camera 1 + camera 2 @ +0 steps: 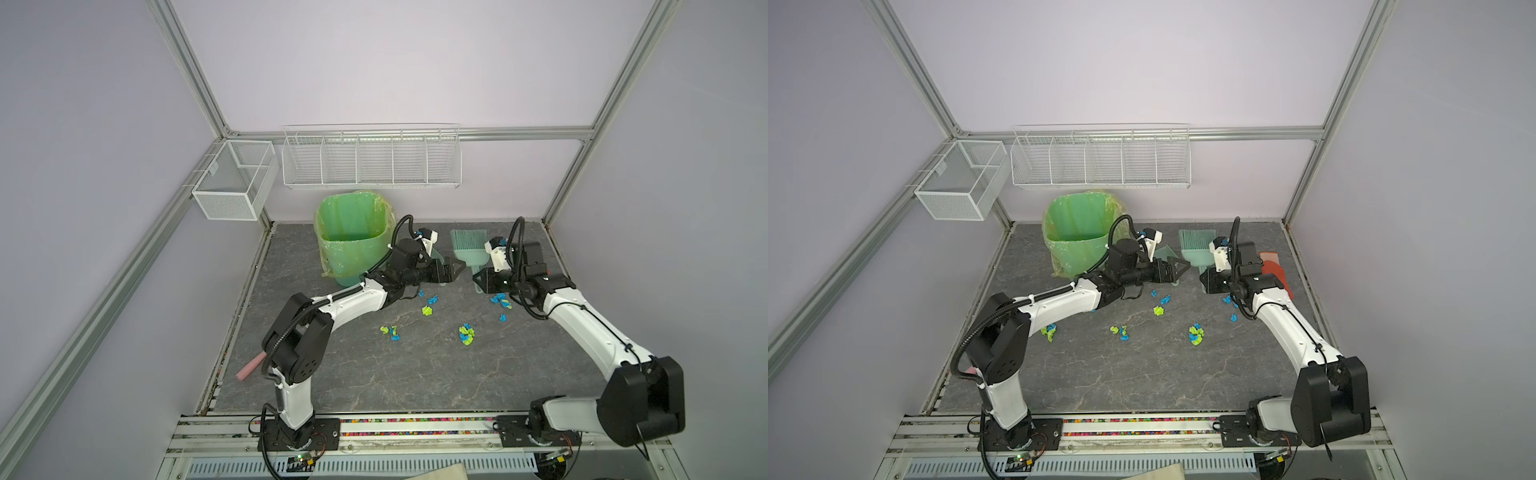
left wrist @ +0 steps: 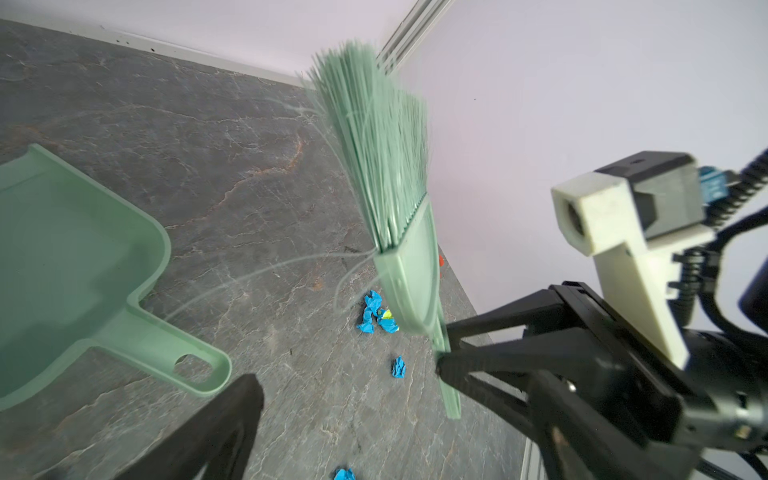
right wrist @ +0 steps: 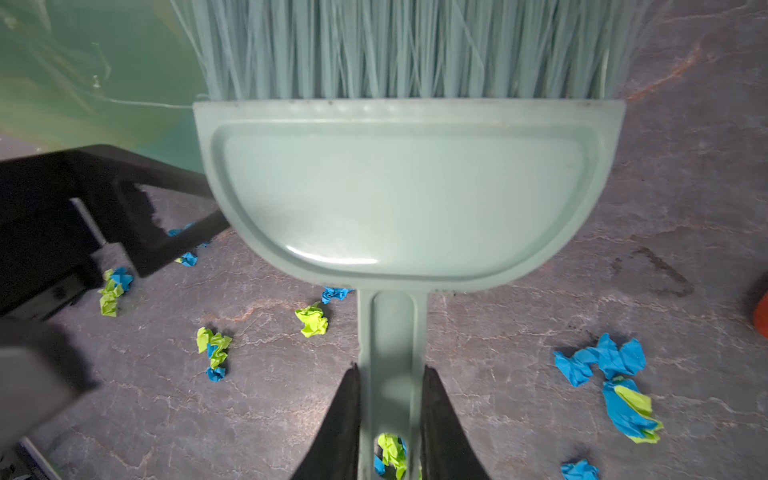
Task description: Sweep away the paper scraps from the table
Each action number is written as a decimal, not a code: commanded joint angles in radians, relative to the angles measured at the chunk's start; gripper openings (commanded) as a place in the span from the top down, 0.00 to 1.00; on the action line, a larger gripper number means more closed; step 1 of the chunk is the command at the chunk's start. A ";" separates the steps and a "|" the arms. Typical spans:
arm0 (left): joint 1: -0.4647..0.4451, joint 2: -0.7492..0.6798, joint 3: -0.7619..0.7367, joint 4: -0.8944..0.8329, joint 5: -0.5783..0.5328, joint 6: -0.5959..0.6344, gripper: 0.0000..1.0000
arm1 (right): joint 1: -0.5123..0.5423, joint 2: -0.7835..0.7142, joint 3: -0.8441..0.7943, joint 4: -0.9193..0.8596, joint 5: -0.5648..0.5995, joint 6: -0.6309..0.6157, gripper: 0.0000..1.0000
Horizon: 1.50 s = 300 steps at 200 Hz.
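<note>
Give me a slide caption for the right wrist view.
Right gripper holds the green brush by its handle; blue and lime paper scraps litter the grey table.

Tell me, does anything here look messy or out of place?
Yes. Blue and green paper scraps lie scattered in loose clumps across the table. An orange object lies near the table's right edge, unrelated to sweeping. The brush has a few bristles straying sideways.

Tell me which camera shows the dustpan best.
The left wrist view: the dustpan lies on the table with tray and holed handle nearly whole. In both top views only a sliver peeks past the left arm. I cannot make it out in the right wrist view.
</note>
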<state>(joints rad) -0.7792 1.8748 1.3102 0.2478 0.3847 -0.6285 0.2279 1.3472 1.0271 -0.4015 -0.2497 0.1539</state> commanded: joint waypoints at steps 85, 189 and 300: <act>-0.003 0.111 0.103 0.095 0.102 -0.072 0.24 | 0.026 -0.009 -0.019 0.047 -0.023 0.010 0.93; 0.003 0.131 0.093 0.176 0.111 -0.144 0.64 | 0.058 -0.024 -0.042 0.049 0.012 0.012 0.93; 0.036 0.114 0.075 0.176 0.116 -0.187 1.00 | 0.065 -0.059 -0.045 0.076 0.004 0.057 0.43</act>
<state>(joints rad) -0.7681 2.0014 1.3865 0.4107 0.4984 -0.7933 0.2863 1.3296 0.9997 -0.3618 -0.2329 0.1894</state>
